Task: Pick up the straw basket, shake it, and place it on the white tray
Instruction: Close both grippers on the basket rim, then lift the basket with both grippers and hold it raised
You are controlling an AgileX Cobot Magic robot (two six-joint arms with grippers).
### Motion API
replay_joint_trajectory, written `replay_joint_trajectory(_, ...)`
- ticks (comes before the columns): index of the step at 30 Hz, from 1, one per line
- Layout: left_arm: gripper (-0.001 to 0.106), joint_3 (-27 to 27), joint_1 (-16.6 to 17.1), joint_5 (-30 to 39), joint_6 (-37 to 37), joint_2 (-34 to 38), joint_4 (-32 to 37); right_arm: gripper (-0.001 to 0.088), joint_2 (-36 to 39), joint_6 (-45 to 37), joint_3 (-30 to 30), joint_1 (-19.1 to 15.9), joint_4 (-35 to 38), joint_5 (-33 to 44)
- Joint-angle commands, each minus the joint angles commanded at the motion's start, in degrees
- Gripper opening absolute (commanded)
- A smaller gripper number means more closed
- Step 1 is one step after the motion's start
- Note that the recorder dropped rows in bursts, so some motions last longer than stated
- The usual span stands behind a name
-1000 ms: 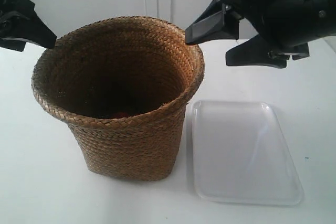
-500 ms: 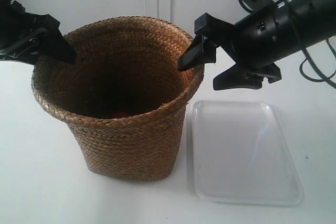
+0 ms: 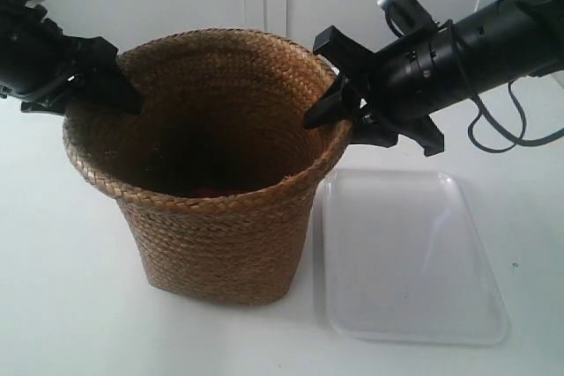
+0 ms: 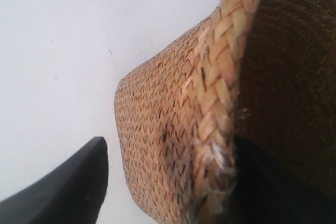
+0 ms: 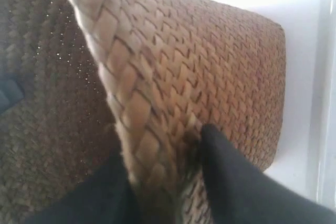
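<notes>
Just one straw basket [image 3: 220, 235], one white tray [image 3: 410, 257].

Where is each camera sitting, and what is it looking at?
Exterior view: sits off the arms, up high, looking down into the basket beside the tray; both black arms show, one at each side.
Left wrist view: rides the left arm, looking closely at the basket's rim; the left claw straddles it, outer finger off the wall.
Right wrist view: rides the right arm, looking closely at the rim; the right claw pinches it.
Shared: all three see the woven rim; only the exterior view shows the tray.
</notes>
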Motion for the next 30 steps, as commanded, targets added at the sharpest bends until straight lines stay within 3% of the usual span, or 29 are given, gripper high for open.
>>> replay_joint_trajectory(3,0.024,0.0,0.0,0.1,0.3,0.0,-2.6,0.0001,0.0,-2.2,-0.2,0.0,0.3,-0.3)
replay_joint_trajectory(5,0.000,0.0,0.0,0.3,2.1,-0.3,-4.1,0.0000,-0.2,-4.0,-0.2,0.0,0.3,-1.9)
replay_joint_trajectory(12,0.000,0.3,0.0,-4.0,6.0,-4.6,-6.7,0.0000,-4.4,-11.1,-0.2,0.0,0.3,-8.0)
replay_joint_trajectory(16,0.000,3.7,0.0,-9.5,9.3,-9.4,-11.5,0.0000,-7.7,-13.7,0.0,1.2,-1.8,-13.3)
replay_joint_trajectory(19,0.000,8.8,0.0,-13.1,20.1,-15.2,-20.2,0.0000,-13.1,-17.8,0.3,5.7,-5.2,-20.7)
replay_joint_trajectory(23,0.000,13.4,0.0,-13.3,31.8,-22.4,-26.3,0.0000,-18.1,-26.0,0.3,11.2,-7.2,-21.7)
replay_joint_trajectory(26,0.000,15.9,0.0,-16.1,35.1,-28.5,-28.4,0.0000,-20.9,-27.4,1.0,13.5,-10.7,-22.0)
replay_joint_trajectory(30,0.000,18.7,0.0,-19.3,35.5,-35.2,-28.4,0.0000,-24.6,-25.1,5.7,13.6,-14.8,-24.6)
